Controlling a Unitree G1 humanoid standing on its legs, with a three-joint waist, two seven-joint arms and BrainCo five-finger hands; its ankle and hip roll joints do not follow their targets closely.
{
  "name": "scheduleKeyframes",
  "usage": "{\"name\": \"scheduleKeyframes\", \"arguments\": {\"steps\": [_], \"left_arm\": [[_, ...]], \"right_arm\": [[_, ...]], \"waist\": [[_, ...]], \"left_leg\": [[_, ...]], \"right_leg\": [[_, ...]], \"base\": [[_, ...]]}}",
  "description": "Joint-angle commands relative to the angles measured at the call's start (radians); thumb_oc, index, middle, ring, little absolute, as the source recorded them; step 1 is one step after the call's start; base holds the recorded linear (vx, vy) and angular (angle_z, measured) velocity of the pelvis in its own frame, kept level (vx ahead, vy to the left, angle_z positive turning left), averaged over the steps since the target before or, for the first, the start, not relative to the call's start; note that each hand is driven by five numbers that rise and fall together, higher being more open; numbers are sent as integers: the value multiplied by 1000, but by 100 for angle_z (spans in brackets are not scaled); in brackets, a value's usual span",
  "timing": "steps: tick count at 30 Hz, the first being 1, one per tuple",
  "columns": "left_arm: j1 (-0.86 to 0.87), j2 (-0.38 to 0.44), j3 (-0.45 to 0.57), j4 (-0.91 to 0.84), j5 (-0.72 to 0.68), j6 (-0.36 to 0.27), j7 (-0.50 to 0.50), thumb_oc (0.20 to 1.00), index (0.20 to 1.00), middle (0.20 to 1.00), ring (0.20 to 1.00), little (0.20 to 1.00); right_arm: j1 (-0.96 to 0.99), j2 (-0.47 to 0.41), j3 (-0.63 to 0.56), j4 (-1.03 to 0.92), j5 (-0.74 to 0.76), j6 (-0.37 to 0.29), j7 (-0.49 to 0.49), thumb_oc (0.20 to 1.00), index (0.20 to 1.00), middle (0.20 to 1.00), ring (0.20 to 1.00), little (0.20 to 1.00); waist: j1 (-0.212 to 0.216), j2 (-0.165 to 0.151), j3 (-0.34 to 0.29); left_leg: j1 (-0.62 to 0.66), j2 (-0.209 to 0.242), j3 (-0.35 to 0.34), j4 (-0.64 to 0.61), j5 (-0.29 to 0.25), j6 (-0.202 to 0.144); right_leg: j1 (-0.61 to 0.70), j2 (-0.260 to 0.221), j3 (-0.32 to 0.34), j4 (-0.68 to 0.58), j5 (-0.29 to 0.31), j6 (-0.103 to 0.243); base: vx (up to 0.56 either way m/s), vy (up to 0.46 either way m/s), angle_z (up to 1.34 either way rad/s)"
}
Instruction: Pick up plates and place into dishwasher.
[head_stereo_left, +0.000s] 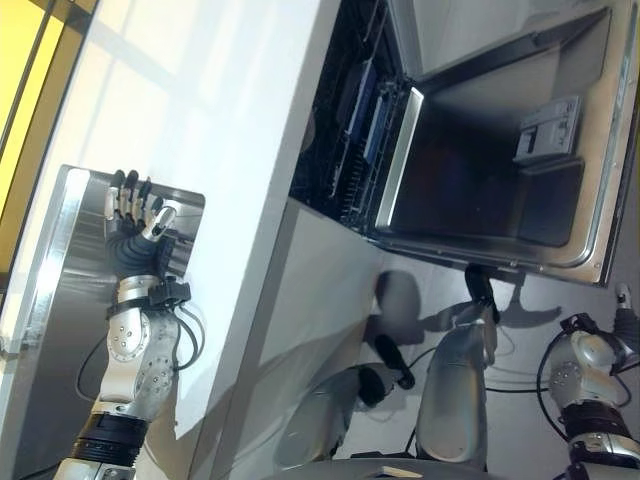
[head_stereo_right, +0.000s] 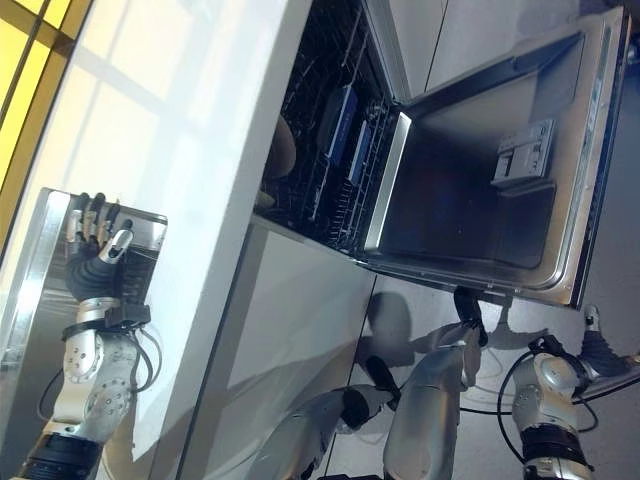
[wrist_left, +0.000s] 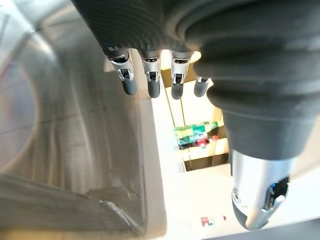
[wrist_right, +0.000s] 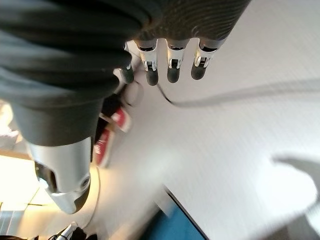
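I see one dishwasher (head_stereo_left: 480, 150), door down, rack (head_stereo_right: 335, 150) dark — plates inside I can't make out. My left hand (head_stereo_left: 135, 215) hangs over the one steel sink (head_stereo_left: 70, 210) in the white surface (head_stereo_left: 210, 110), fingers released; right hand (wrist_right: 75, 75) over the floor (wrist_right: 240, 100), fingers relaxed.

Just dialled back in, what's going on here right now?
The left robot hand is reaching into the steel sink set in the white counter, fingers open and holding nothing. The right robot hand hangs open over the floor, also empty. The dishwasher stands with its door down and rack visible. No plate is picked up yet.
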Motion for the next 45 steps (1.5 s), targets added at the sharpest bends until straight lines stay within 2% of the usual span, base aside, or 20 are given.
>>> {"name": "scheduleKeyframes", "arguments": {"steps": [1, 4, 7, 9, 14, 16, 19, 21, 23, 26, 27, 30, 37, 41, 44, 45], "left_arm": [[-75, -188, -261, -7, 75, 38, 11, 1000, 1000, 1000, 1000, 1000], [-80, -177, -285, -30, 87, 42, 27, 1000, 1000, 1000, 1000, 1000], [-81, -173, -299, -48, 97, 40, 26, 1000, 1000, 1000, 1000, 1000], [-83, -171, -310, -63, 106, 42, 25, 1000, 1000, 1000, 1000, 1000], [-71, -147, -305, -109, 101, 52, 6, 1000, 1000, 1000, 1000, 1000], [-69, -133, -293, -115, 90, 48, -9, 1000, 1000, 1000, 1000, 1000], [-70, -116, -273, -129, 69, 59, -19, 1000, 1000, 1000, 1000, 1000], [-67, -107, -259, -136, 51, 70, -29, 1000, 1000, 1000, 1000, 1000], [-60, -104, -248, -132, 35, 67, -37, 1000, 1000, 1000, 1000, 1000], [-61, -111, -232, -124, 24, 64, -36, 1000, 1000, 1000, 1000, 1000], [-71, -115, -219, -123, 19, 67, -35, 1000, 1000, 1000, 1000, 1000], [-68, -119, -202, -119, 8, 75, -42, 1000, 1000, 1000, 1000, 1000], [-61, -119, -167, -112, -13, 111, -68, 1000, 1000, 1000, 1000, 1000], [-60, -118, -147, -115, -11, 145, -64, 1000, 1000, 1000, 1000, 1000], [-47, -114, -135, -112, -5, 169, -71, 1000, 1000, 1000, 1000, 1000], [-39, -112, -131, -109, 9, 185, -73, 1000, 1000, 1000, 1000, 1000]], "right_arm": [[-53, -52, 1, -32, 168, -140, 186, 1000, 1000, 1000, 1000, 1000], [-113, -69, 28, -34, 187, -170, 233, 1000, 1000, 1000, 1000, 1000], [-177, -91, 41, -14, 226, -167, 341, 1000, 1000, 1000, 1000, 1000], [-226, -112, 56, -17, 252, -139, 456, 1000, 1000, 1000, 1000, 1000], [-289, -146, 150, -54, 328, 43, 837, 1000, 1000, 1000, 1000, 1000], [-299, -158, 195, -80, 317, 133, 942, 1000, 1000, 1000, 1000, 1000], [-308, -174, 259, -148, 294, 198, 1031, 1000, 1000, 1000, 1000, 1000], [-318, -179, 294, -248, 290, 227, 1062, 1000, 1000, 1000, 1000, 1000], [-311, -163, 325, -338, 262, 224, 1066, 1000, 1000, 1000, 1000, 1000], [-304, -123, 368, -473, 220, 220, 1045, 1000, 1000, 1000, 1000, 1000], [-306, -111, 378, -512, 202, 221, 1049, 1000, 1000, 1000, 1000, 1000], [-304, -87, 394, -586, 168, 225, 1013, 1000, 1000, 1000, 1000, 1000], [-306, -53, 416, -657, 113, 241, 971, 1000, 1000, 1000, 1000, 1000], [-282, -32, 409, -651, 110, 227, 975, 1000, 1000, 1000, 1000, 1000], [-242, -4, 399, -644, 102, 204, 999, 1000, 1000, 1000, 1000, 1000], [-214, 16, 395, -648, 101, 188, 1011, 1000, 1000, 1000, 1000, 1000]], "waist": [[-41, 88, 101], [-22, 105, 101], [-5, 120, 101], [8, 127, 101], [42, 129, 101], [52, 123, 101], [65, 111, 101], [72, 100, 101], [74, 90, 101], [76, 69, 101], [75, 60, 101], [84, 39, 101], [117, -21, 101], [141, -63, 99], [171, -99, 57], [188, -120, 34]], "left_leg": [[-112, 84, -108, 166, -35, -90], [-179, 91, -113, 210, -53, -96], [-234, 95, -114, 245, -62, -100], [-264, 93, -119, 263, -67, -99], [-308, 82, -147, 260, -52, -106], [-315, 83, -157, 250, -40, -110], [-309, 81, -174, 221, -19, -112], [-295, 80, -187, 194, -2, -114], [-279, 80, -195, 169, 12, -115], [-246, 79, -206, 137, 32, -114], [-253, 75, -203, 115, 68, -108], [-206, 69, -220, 89, 80, -105], [-69, 47, -267, 43, 88, -96], [24, 32, -295, 20, 90, -86], [63, 24, -317, 8, 86, -78], [86, 23, -330, 6, 78, -74]], "right_leg": [[-54, 30, 9, 174, -127, -80], [-124, 32, 10, 233, -153, -82], [-183, 39, 12, 280, -172, -84], [-212, 41, 8, 303, -184, -86], [-248, 46, -10, 311, -189, -87], [-251, 46, -22, 309, -188, -86], [-242, 49, -40, 297, -187, -87], [-226, 50, -54, 281, -187, -86], [-205, 50, -66, 257, -184, -87], [-164, 51, -80, 223, -176, -86], [-165, 49, -86, 196, -140, -91], [-104, 42, -110, 166, -131, -91], [81, 21, -175, 104, -116, -92], [215, 7, -213, 58, -99, -95], [288, -3, -247, 29, -89, -96], [331, -5, -268, 18, -91, -95]], "base": [[26, -88, -8], [-29, -136, -1], [-52, -126, 10], [-21, -114, 12], [-26, -103, 4], [-18, -79, -5], [-5, -44, -13], [7, -1, -10], [19, 40, -10], [-2, 55, 0], [-45, 61, 10], [-4, 58, 5], [41, 66, 9], [79, 57, 62], [105, 1, 58], [102, -48, 43]]}}
